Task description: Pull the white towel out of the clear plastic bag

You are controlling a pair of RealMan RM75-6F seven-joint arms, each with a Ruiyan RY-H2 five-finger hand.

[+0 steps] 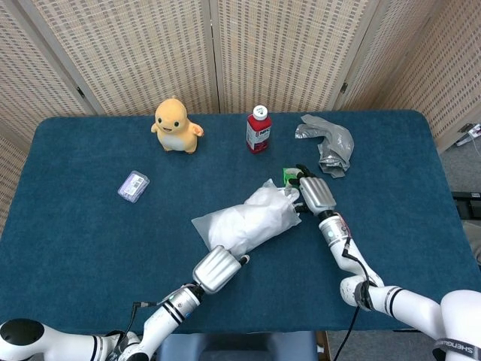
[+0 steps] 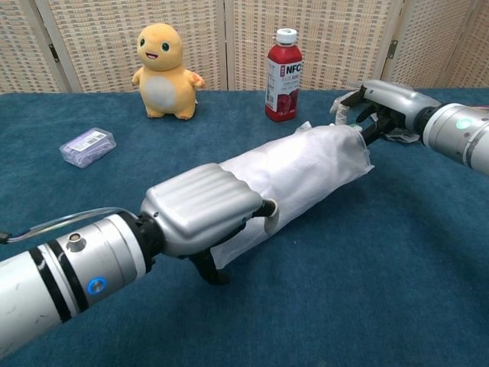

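White towel (image 1: 252,218) sits bagged mid-table on the blue cloth (image 1: 90,241), wicker screens (image 1: 135,53) behind. Your left hand (image 1: 216,268) pinches the clear plastic bag (image 2: 229,251) at its near end; right hand (image 1: 316,193) grips the far end.

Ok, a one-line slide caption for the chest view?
Left hand at the bagged white towel's near end, right hand at its far end.

I see the white towel (image 1: 248,220) still fully inside the clear plastic bag (image 2: 336,157), a crumpled elongated bundle lying flat on the blue surface (image 1: 90,241), angled diagonally, bag mouth bunched at the far-right end.
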